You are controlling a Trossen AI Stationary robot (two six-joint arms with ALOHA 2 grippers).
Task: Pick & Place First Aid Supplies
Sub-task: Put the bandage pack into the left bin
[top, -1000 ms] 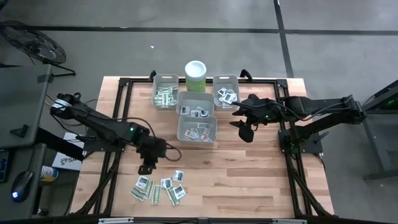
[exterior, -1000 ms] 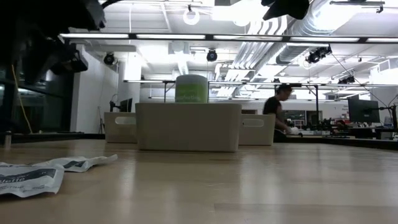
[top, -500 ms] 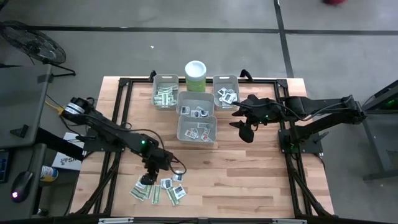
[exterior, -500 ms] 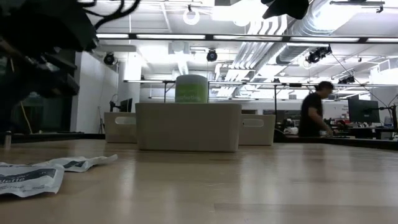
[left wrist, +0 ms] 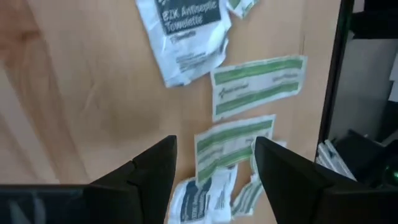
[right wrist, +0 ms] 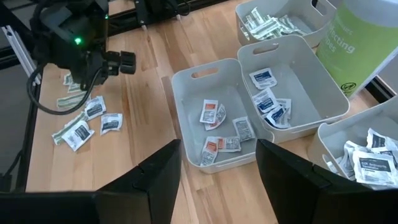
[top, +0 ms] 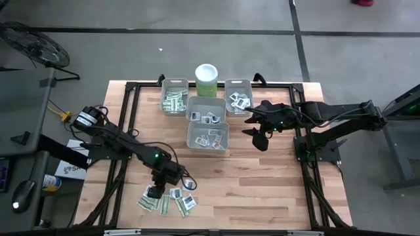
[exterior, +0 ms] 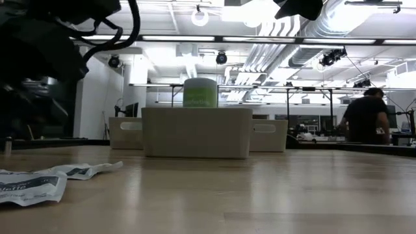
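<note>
Loose first aid packets (top: pixel 168 200) lie flat in a cluster on the wood near the table's near edge: narrow green-white strips and small white squares with dark print. My left gripper (top: pixel 155 191) hangs open just above the cluster's left part. In the left wrist view its fingers (left wrist: pixel 214 149) stand either side of a green-white strip (left wrist: pixel 233 146), with another strip (left wrist: pixel 258 84) and a white printed packet (left wrist: pixel 183 34) beyond. My right gripper (top: pixel 257 139) waits open in the air to the right of the bins; its wrist view (right wrist: pixel 217 149) looks over them.
Four grey bins hold sorted packets: far left (top: pixel 174 97), far right (top: pixel 239 96), middle (top: pixel 206 110), nearest (top: pixel 208 136). A pale green, white-lidded canister (top: pixel 206 78) stands behind them. Bare wood lies between bins and pile. A person (exterior: pixel 364 117) moves in the room beyond.
My left gripper has moved toward the table's near edge and down, from the bare wood above the pile to just over the packets. The packets have stayed where they were. My right arm has kept still.
</note>
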